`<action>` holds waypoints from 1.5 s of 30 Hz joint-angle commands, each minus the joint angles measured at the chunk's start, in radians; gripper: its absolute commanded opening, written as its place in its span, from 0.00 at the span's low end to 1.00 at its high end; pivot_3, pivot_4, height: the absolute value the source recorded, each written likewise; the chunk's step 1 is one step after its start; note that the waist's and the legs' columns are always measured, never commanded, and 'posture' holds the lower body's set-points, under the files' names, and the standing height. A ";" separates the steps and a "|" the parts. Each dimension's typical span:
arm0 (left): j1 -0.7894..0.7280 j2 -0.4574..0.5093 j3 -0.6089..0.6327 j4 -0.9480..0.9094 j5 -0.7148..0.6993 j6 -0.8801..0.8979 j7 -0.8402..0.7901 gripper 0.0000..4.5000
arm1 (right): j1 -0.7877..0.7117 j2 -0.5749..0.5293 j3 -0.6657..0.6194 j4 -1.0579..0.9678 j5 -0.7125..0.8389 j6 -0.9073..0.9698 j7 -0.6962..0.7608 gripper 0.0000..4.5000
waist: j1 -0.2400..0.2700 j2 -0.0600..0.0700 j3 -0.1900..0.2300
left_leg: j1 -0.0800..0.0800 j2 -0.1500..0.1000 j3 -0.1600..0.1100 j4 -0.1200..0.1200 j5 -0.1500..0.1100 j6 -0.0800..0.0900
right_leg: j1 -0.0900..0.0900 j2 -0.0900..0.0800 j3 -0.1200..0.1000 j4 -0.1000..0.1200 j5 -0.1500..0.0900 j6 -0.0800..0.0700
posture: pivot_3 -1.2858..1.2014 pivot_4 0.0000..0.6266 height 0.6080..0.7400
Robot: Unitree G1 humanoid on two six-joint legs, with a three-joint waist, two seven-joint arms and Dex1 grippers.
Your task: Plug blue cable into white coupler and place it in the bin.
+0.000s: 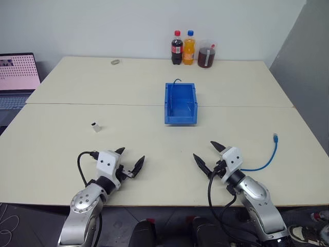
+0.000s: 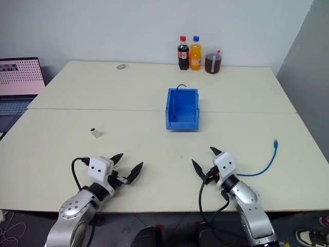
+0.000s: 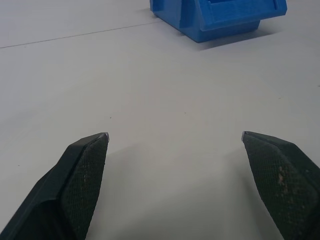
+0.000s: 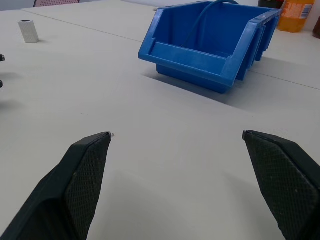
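Note:
The blue cable lies loose on the table at the right, curved, with its small plug end farthest from me. The tiny white coupler stands on the table at the left, also seen in the right wrist view. The blue bin sits mid-table. My left gripper is open near the front edge, below and right of the coupler, holding nothing. My right gripper is open too, left of the cable and apart from it. Both wrist views show spread fingers over bare table.
A thin cord arches up from inside the bin's back. Two soda bottles and a jug of dark liquid stand at the far edge. A laptop sits off the table's left side. A small round object lies far left.

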State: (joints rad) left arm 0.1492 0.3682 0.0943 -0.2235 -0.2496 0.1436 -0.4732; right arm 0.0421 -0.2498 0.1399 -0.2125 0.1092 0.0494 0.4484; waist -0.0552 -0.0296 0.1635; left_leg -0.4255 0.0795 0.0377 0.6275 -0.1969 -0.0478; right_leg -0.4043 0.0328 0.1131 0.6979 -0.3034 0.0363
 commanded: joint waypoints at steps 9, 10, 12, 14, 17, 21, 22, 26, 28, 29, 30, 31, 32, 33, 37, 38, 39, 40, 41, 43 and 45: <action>0.011 0.026 -0.005 -0.032 0.016 -0.004 -0.028 1.00 | 0.000 0.001 -0.010 -0.014 0.004 -0.021 -0.002 1.00 | 0.000 0.000 0.000 | 0.000 0.000 0.000 0.000 0.000 0.000 | 0.000 0.000 0.000 0.000 0.000 0.000 | 0.52 0.24 1.00; 0.011 0.025 0.002 -0.029 0.007 -0.021 -0.035 1.00 | -0.001 0.001 -0.010 -0.012 0.005 -0.021 0.000 1.00 | 0.000 0.000 0.000 | 0.000 0.000 0.000 0.000 0.000 0.000 | 0.000 0.000 0.000 0.000 0.000 0.000 | 0.52 0.24 1.00; 0.009 0.024 0.010 -0.023 0.001 -0.046 -0.041 1.00 | -0.003 0.001 -0.009 -0.009 0.005 -0.022 0.002 1.00 | 0.000 0.000 0.000 | 0.000 0.000 0.000 0.000 0.000 0.000 | 0.000 0.000 0.000 0.000 0.000 0.000 | 0.52 0.24 1.00; 0.008 0.026 0.015 -0.015 -0.006 -0.054 -0.049 1.00 | -0.008 0.002 -0.009 -0.005 0.005 -0.022 0.003 1.00 | 0.000 0.000 0.000 | 0.000 0.000 0.000 0.000 0.000 0.000 | 0.000 0.000 0.000 0.000 0.000 0.000 | 0.52 0.24 1.00; 0.016 0.034 0.022 -0.012 -0.043 -0.079 -0.102 1.00 | -0.015 0.003 -0.010 0.000 0.005 -0.024 0.004 1.00 | 0.000 0.000 0.000 | 0.000 0.000 0.000 0.000 0.000 0.000 | 0.000 0.000 0.000 0.000 0.000 0.000 | 0.52 0.24 1.00; 0.026 0.078 0.037 -0.027 -0.170 -0.049 -0.253 1.00 | -0.017 0.002 -0.014 -0.001 0.004 -0.026 0.001 1.00 | -0.001 0.000 0.000 | 0.000 0.000 0.000 0.000 0.000 0.000 | 0.000 0.000 0.000 0.000 0.000 0.000 | 0.52 0.24 1.00; 0.016 0.097 0.041 -0.027 -0.185 -0.041 -0.283 1.00 | -0.017 0.001 -0.018 -0.004 0.004 -0.025 0.000 1.00 | -0.001 0.000 0.000 | 0.000 0.000 0.000 0.000 0.000 0.000 | 0.000 0.000 0.000 0.000 0.000 0.000 | 0.52 0.24 1.00; -0.055 0.169 0.031 -0.012 -0.199 -0.034 -0.365 1.00 | -0.013 -0.003 -0.045 -0.028 0.005 -0.022 -0.020 1.00 | 0.002 0.000 0.000 | 0.000 0.000 -0.001 0.000 0.000 0.000 | 0.000 0.000 -0.001 0.000 0.000 -0.001 | 0.52 0.24 1.00; -0.115 0.189 0.020 -0.002 -0.213 -0.014 -0.394 1.00 | -0.002 -0.004 -0.072 -0.053 0.011 -0.013 -0.041 1.00 | 0.004 0.000 0.000 | 0.000 0.000 -0.001 0.000 0.000 0.000 | 0.000 0.000 -0.001 0.000 0.000 -0.001 | 0.52 0.24 1.00; -0.150 0.197 0.012 0.005 -0.221 -0.001 -0.412 1.00 | 0.006 -0.001 -0.091 -0.071 0.015 -0.006 -0.057 1.00 | 0.005 0.000 0.000 | 0.000 0.000 -0.001 0.000 0.000 0.000 | 0.000 0.000 -0.001 0.000 0.000 0.000 | 0.52 0.24 1.00; -0.172 0.202 0.007 0.010 -0.225 0.008 -0.425 1.00 | 0.011 0.001 -0.103 -0.083 0.016 0.000 -0.068 1.00 | 0.006 0.000 0.000 | 0.000 0.000 -0.001 0.000 0.000 0.000 | 0.000 0.000 -0.001 0.000 0.000 0.000 | 0.52 0.24 1.00; -0.213 0.211 -0.007 0.016 -0.241 0.036 -0.454 1.00 | 0.025 0.008 -0.130 -0.110 0.018 0.015 -0.096 1.00 | 0.005 -0.001 0.000 | -0.001 -0.001 -0.001 0.000 0.000 0.000 | 0.000 0.000 -0.002 0.000 0.000 0.000 | 0.52 0.24 1.00; -0.255 0.221 -0.023 0.022 -0.265 0.077 -0.484 1.00 | 0.040 0.015 -0.163 -0.139 0.010 0.033 -0.135 1.00 | 0.006 -0.001 0.000 | -0.001 0.000 -0.001 0.000 0.000 0.000 | 0.000 0.000 -0.002 0.000 0.000 0.000 | 0.52 0.24 1.00; -0.293 0.232 -0.041 0.026 -0.286 0.116 -0.518 1.00 | 0.055 0.022 -0.196 -0.169 0.006 0.057 -0.171 1.00 | 0.008 -0.001 0.000 | -0.001 -0.001 -0.001 0.000 0.000 0.000 | 0.000 0.000 -0.002 0.000 0.000 0.000 | 0.52 0.24 1.00; -0.413 0.273 -0.114 0.041 -0.332 0.238 -0.643 1.00 | 0.105 0.056 -0.329 -0.290 0.008 0.199 -0.304 1.00 | 0.010 0.000 0.000 | -0.003 -0.001 -0.004 0.000 0.000 0.000 | 0.000 0.000 -0.005 0.000 -0.001 -0.001 | 0.52 0.24 1.00; -0.442 0.281 -0.133 0.044 -0.342 0.265 -0.676 1.00 | 0.116 0.063 -0.359 -0.321 0.007 0.240 -0.332 1.00 | 0.010 0.000 0.000 | -0.003 -0.001 -0.004 0.000 0.000 0.000 | 0.000 0.000 -0.005 0.000 -0.001 -0.001 | 0.52 0.24 1.00; -0.468 0.287 -0.152 0.048 -0.341 0.278 -0.704 1.00 | 0.124 0.068 -0.383 -0.348 0.004 0.282 -0.355 1.00 | 0.010 0.000 0.000 | -0.003 -0.001 -0.005 0.000 0.000 0.000 | 0.000 0.000 -0.006 0.000 -0.001 -0.001 | 0.52 0.24 1.00; -0.485 0.290 -0.164 0.051 -0.338 0.286 -0.722 1.00 | 0.128 0.071 -0.398 -0.368 0.002 0.312 -0.370 1.00 | 0.008 0.000 0.000 | -0.003 -0.001 -0.005 0.000 0.000 0.000 | 0.000 0.000 -0.007 0.000 -0.001 -0.002 | 0.52 0.24 1.00; -0.495 0.292 -0.170 0.054 -0.335 0.289 -0.732 1.00 | 0.129 0.072 -0.404 -0.381 0.001 0.333 -0.378 1.00 | 0.006 0.000 0.000 | -0.003 -0.001 -0.005 0.000 0.000 0.000 | 0.000 0.000 -0.007 0.000 -0.001 -0.002 | 0.52 0.24 1.00; -0.525 0.289 -0.188 0.067 -0.322 0.289 -0.755 1.00 | 0.128 0.070 -0.425 -0.395 -0.013 0.395 -0.408 1.00 | -0.002 0.000 -0.001 | -0.003 0.000 -0.006 0.000 0.000 0.000 | -0.001 0.000 -0.007 0.000 -0.001 -0.002 | 0.52 0.24 1.00; -0.588 0.268 -0.222 0.099 -0.304 0.283 -0.783 1.00 | 0.100 0.062 -0.465 -0.392 -0.021 0.513 -0.450 1.00 | -0.001 0.000 -0.001 | -0.003 0.000 -0.007 0.000 0.000 0.000 | 0.000 0.000 -0.008 0.001 -0.001 -0.002 | 0.52 0.24 1.00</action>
State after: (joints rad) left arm -0.3977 0.6430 -0.1171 -0.1302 -0.5633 0.4354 -1.2285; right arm 0.1675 -0.1802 -0.2813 -0.5693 0.0966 0.4812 0.0378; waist -0.0557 -0.0292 0.1629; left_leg -0.4292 0.0791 0.0301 0.6281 -0.1967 -0.0480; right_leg -0.4046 0.0333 0.1040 0.6985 -0.3047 0.0341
